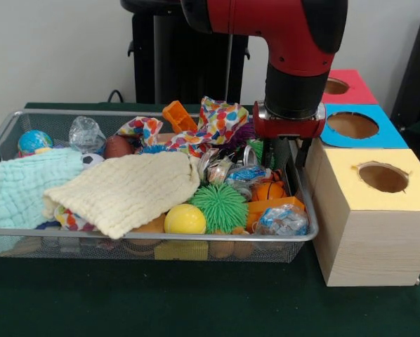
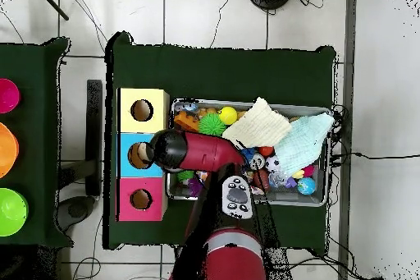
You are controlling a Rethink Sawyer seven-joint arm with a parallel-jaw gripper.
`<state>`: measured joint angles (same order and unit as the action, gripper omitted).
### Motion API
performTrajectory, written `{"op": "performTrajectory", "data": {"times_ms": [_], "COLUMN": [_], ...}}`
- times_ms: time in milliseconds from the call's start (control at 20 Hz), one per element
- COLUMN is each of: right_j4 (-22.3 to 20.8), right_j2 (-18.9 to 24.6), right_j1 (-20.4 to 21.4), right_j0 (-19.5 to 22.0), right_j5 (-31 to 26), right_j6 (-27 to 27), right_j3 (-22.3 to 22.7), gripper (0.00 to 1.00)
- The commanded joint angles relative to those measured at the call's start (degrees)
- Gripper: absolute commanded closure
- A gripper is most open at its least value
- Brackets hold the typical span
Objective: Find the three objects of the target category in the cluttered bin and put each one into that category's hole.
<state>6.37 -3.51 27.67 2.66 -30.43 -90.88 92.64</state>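
The wire-mesh bin [image 1: 161,237] [image 2: 246,103] is full of clutter. One clear plastic wad [image 1: 87,133] lies at its back left. A second wad [image 1: 284,220] lies in the front right corner, and a third with blue print [image 1: 246,173] sits just behind it. My gripper [image 1: 289,158] hangs straight down into the bin's right end, above and behind those two wads, its fingers apart with nothing seen between them. The blue-faced hole [image 1: 352,125] [image 2: 142,154] is just right of it. In the overhead view the arm's head [image 2: 172,149] hides the gripper.
A cream cloth [image 1: 129,189] and a mint cloth [image 1: 20,186] cover the bin's left half. A spiky green ball [image 1: 218,206], a yellow ball [image 1: 185,219] and a patterned cloth [image 1: 213,121] lie near the gripper. The yellow-faced hole [image 1: 383,177] and the red-faced hole [image 1: 334,86] flank the blue one.
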Motion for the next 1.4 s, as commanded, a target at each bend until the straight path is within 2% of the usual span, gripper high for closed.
{"op": "performTrajectory", "data": {"times_ms": [50,500,700,900,1400], "right_j4": [3.5,6.2,6.9,7.3,7.2], "right_j2": [-1.6,-2.9,-3.1,-3.4,-3.4], "right_j1": [-4.0,-3.5,-2.8,-3.1,-2.7], "right_j0": [0.1,-0.8,-0.4,0.3,0.7], "right_j5": [5.4,5.8,4.5,1.3,-0.1], "right_j6": [-16.6,-17.5,-16.0,-14.6,-13.1], "right_j3": [-4.6,-3.0,-2.6,-5.2,-5.7], "gripper": [0.00,0.00,0.00,0.00,0.00]}}
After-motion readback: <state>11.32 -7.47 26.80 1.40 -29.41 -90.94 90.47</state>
